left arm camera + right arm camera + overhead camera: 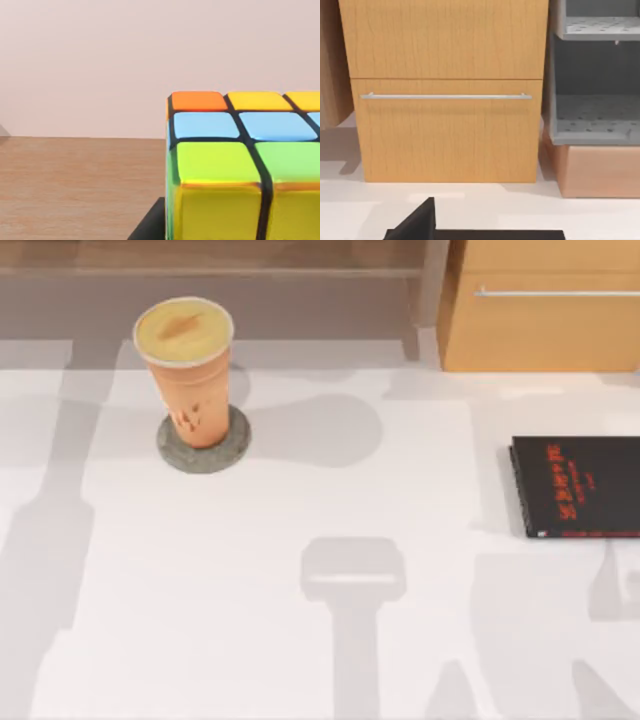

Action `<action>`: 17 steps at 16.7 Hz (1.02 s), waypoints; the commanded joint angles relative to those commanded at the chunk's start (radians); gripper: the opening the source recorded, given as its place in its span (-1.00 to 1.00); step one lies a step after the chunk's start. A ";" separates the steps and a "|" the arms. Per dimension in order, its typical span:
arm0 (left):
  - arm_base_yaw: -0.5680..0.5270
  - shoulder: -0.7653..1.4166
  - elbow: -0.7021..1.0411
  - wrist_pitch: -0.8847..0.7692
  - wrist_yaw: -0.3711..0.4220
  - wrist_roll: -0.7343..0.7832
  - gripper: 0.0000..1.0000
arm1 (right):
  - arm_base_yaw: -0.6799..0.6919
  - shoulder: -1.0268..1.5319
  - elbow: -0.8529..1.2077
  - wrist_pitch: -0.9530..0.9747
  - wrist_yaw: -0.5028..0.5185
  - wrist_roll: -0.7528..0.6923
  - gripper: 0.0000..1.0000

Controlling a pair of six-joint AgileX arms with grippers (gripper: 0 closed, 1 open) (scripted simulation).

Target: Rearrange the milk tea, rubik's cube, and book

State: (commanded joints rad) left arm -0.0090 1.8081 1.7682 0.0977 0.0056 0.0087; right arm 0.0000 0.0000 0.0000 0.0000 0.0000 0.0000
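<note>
The milk tea [190,370], a tall tapered orange-tan cup with a yellowish lid, stands upright on a flat grey round coaster [203,452] at the table's back left. In the left wrist view the rubik's cube [240,165] is very close, with orange, yellow, blue and green tiles. It stands over a brown wooden surface [75,185] before a pale wall. A dark wedge [149,225] sticks out beside the cube's lower corner; I cannot tell what it is. The book is in view.
A thin black book with red lettering [578,486] lies at the table's right edge. A black shape [470,234] lies low in the right wrist view. Behind stand a wooden drawer cabinet [545,310] [445,100] and grey shelves [597,90]. Arm-shaped shadows [352,580] cross the white table.
</note>
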 joint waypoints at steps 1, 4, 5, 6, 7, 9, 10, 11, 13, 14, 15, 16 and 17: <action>-0.007 0.029 0.035 -0.010 0.001 0.002 -1.00 | 0.000 0.000 0.000 0.000 0.000 0.000 1.00; -0.021 0.091 0.085 -0.045 0.002 0.005 -1.00 | 0.000 0.000 0.000 0.000 0.000 0.000 1.00; -0.023 0.098 0.087 -0.051 0.003 0.006 -1.00 | 0.000 0.000 0.000 0.000 0.000 0.000 1.00; -0.023 0.098 0.087 -0.051 0.003 0.006 -1.00 | 0.000 0.000 0.000 0.000 0.000 0.000 1.00; -0.023 0.098 0.087 -0.051 0.003 0.006 -1.00 | 0.000 0.000 0.000 0.000 0.000 0.000 1.00; -0.023 0.098 0.087 -0.051 0.003 0.006 -0.85 | 0.000 0.000 0.000 0.000 0.000 0.000 1.00; -0.023 0.098 0.087 -0.051 0.003 0.006 -0.70 | 0.000 0.000 0.000 0.000 0.000 0.000 1.00; -0.023 0.098 0.087 -0.051 0.003 0.006 -0.55 | 0.000 0.000 0.000 0.000 0.000 0.000 1.00; -0.023 0.098 0.087 -0.051 0.003 0.006 -0.25 | 0.000 0.000 0.000 0.000 0.000 0.000 1.00; -0.023 0.098 0.087 -0.051 0.003 0.006 -0.10 | 0.000 0.000 0.000 0.000 0.000 0.000 1.00; -0.023 0.098 0.087 -0.051 0.003 0.006 0.06 | 0.000 0.000 0.000 0.000 0.000 0.000 1.00; -0.023 0.098 0.087 -0.051 0.003 0.006 0.21 | 0.000 0.000 0.000 0.000 0.000 0.000 1.00; -0.023 0.098 0.087 -0.051 0.003 0.006 0.36 | 0.000 0.000 0.000 0.000 0.000 0.000 1.00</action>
State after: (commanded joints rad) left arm -0.0316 1.9059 1.8551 0.0469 0.0082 0.0143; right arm 0.0000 0.0000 0.0000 0.0000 0.0000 0.0000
